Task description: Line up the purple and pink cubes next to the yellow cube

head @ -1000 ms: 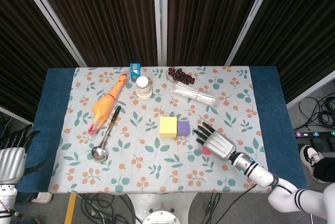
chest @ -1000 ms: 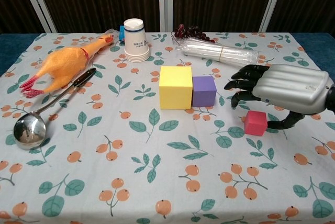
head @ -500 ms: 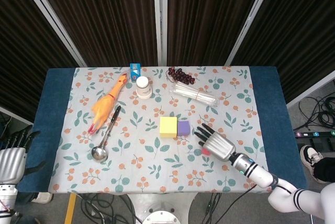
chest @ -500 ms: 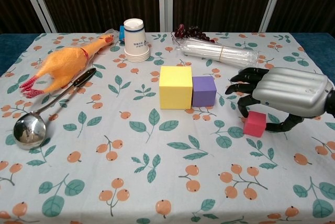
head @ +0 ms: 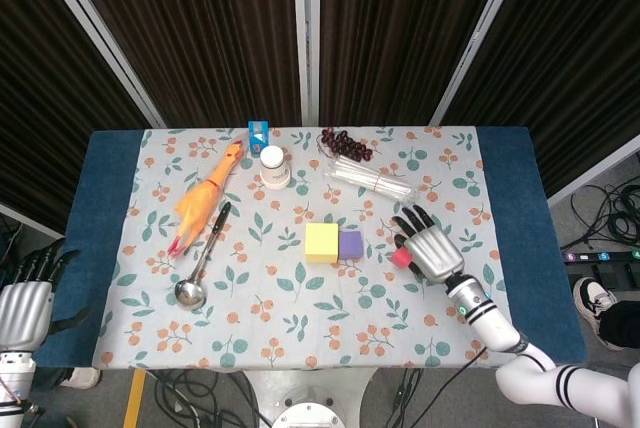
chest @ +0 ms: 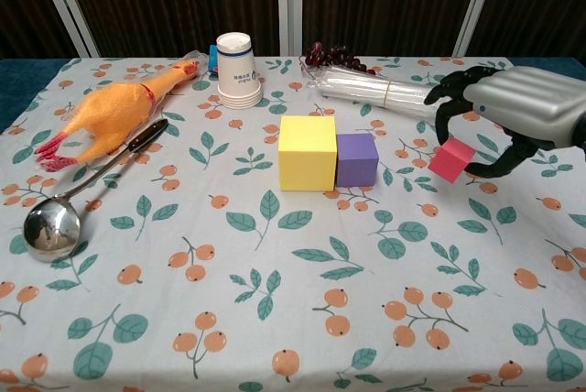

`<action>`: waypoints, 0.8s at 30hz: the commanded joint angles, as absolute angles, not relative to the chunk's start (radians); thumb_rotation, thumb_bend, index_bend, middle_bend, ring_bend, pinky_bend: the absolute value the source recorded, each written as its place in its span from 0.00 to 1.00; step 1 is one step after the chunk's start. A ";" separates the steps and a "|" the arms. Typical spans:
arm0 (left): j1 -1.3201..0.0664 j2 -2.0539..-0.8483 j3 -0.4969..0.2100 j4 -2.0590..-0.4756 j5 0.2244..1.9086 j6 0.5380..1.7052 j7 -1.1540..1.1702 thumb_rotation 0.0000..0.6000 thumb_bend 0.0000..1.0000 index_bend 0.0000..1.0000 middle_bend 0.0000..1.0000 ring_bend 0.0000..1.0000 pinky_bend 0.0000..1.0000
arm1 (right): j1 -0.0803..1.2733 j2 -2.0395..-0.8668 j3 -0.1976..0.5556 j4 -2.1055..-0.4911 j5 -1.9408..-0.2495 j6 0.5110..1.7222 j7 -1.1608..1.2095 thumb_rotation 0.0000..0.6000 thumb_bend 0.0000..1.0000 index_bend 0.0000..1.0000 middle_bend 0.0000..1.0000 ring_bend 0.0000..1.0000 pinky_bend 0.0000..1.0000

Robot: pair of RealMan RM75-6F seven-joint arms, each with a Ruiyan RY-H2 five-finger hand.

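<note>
Pink cube [chest: 450, 159] pinched in the right hand [chest: 513, 108], lifted clear of the cloth.

The cube hangs tilted between the dark fingers [chest: 446, 92], off to the right of the purple cube [chest: 356, 158], which sits touching the right face of the yellow cube [chest: 307, 152] near mid-table. Bare floral tablecloth [chest: 275, 319] lies beside the purple cube and across the whole near side. Toward the far edge: a bundle of clear-wrapped sticks [chest: 380, 90], dark grapes [chest: 331, 55], and a stack of paper cups [chest: 236, 70], mouth down. At left lie a rubber chicken [chest: 110, 115] and a metal ladle [chest: 64, 213]. The left hand [head: 25, 300] waits off the table's left corner, holding nothing, fingers apart.
</note>
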State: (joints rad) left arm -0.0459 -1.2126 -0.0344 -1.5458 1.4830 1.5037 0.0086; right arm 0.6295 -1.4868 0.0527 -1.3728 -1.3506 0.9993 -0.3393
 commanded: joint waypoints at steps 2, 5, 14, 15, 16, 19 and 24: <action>-0.045 -1.211 -0.035 -1.543 1.482 1.504 0.004 1.00 0.02 0.24 0.17 0.12 0.12 | 0.641 -1.565 0.154 -1.442 -1.122 0.976 -0.539 1.00 0.24 0.57 0.12 0.00 0.00; -0.045 -1.211 -0.034 -1.539 1.480 1.503 -0.001 1.00 0.02 0.24 0.17 0.12 0.12 | 0.659 -1.614 0.185 -1.451 -1.027 0.990 -0.607 1.00 0.24 0.57 0.12 0.00 0.00; -0.046 -1.217 -0.031 -1.528 1.482 1.498 -0.011 1.00 0.02 0.24 0.17 0.12 0.12 | 0.711 -1.703 0.226 -1.462 -0.855 1.040 -0.751 1.00 0.22 0.58 0.12 0.00 0.00; -0.046 -1.217 -0.032 -1.526 1.482 1.498 -0.012 1.00 0.02 0.24 0.17 0.12 0.12 | 0.716 -1.708 0.229 -1.463 -0.840 1.047 -0.765 1.00 0.22 0.58 0.12 0.00 0.00; -0.046 -1.218 -0.032 -1.525 1.482 1.498 -0.014 1.00 0.02 0.24 0.17 0.12 0.12 | 0.720 -1.711 0.231 -1.465 -0.826 1.052 -0.776 1.00 0.22 0.58 0.13 0.00 0.00; -0.046 -1.220 -0.030 -1.521 1.481 1.496 -0.018 1.00 0.02 0.24 0.17 0.12 0.12 | 0.731 -1.720 0.237 -1.472 -0.778 1.070 -0.810 1.00 0.22 0.58 0.13 0.00 0.00; -0.050 -1.225 -0.030 -1.514 1.484 1.491 -0.021 1.00 0.02 0.24 0.17 0.12 0.12 | 0.753 -1.742 0.249 -1.470 -0.720 1.092 -0.844 1.00 0.22 0.58 0.13 0.00 0.00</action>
State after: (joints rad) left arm -0.0499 -1.2248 -0.0303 -1.5144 1.4839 1.4910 -0.0211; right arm 0.7453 -1.7342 0.2440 -1.4717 -0.7302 1.0854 -0.8352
